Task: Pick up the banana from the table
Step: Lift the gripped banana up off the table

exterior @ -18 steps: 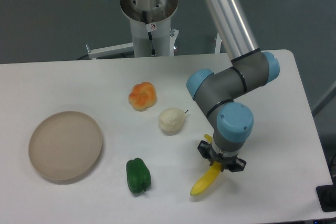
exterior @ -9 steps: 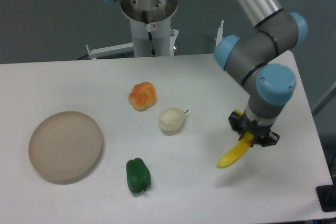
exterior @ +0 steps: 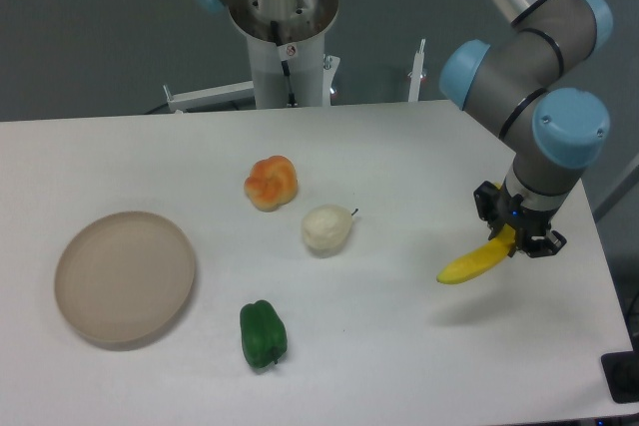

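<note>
The yellow banana [exterior: 469, 266] hangs in the air above the right part of the white table [exterior: 399, 366], its lower end pointing down and left. My gripper [exterior: 518, 233] is shut around the banana's middle, with the black fingers partly hidden under the blue wrist joint. A faint shadow lies on the table below the fruit.
An orange-yellow lumpy fruit [exterior: 271, 183] and a pale pear-like fruit [exterior: 326, 228] lie near the table's middle. A green pepper [exterior: 262, 334] sits toward the front. A round beige plate [exterior: 125, 276] rests at the left. The arm's base column [exterior: 286, 27] stands behind the table.
The gripper has carried the banana up and to the right, away from its spot near the front edge. The other fruits and the plate have not moved.
</note>
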`<state>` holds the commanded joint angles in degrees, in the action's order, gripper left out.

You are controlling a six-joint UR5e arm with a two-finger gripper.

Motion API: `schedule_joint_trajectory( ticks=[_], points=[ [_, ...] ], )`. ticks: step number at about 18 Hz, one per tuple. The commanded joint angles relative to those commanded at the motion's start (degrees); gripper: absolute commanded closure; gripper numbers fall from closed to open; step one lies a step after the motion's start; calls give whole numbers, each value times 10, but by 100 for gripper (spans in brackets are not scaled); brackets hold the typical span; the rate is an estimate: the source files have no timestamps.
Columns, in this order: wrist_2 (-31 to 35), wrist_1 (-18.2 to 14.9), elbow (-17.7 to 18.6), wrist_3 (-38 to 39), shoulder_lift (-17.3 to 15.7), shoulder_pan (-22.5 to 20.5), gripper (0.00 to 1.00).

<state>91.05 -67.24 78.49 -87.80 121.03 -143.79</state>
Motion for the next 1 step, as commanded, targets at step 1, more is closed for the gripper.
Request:
schedule_joint_trajectory(
  ticks=[1],
  points=[
    [0,0,0,0,0,0,100]
  ],
)
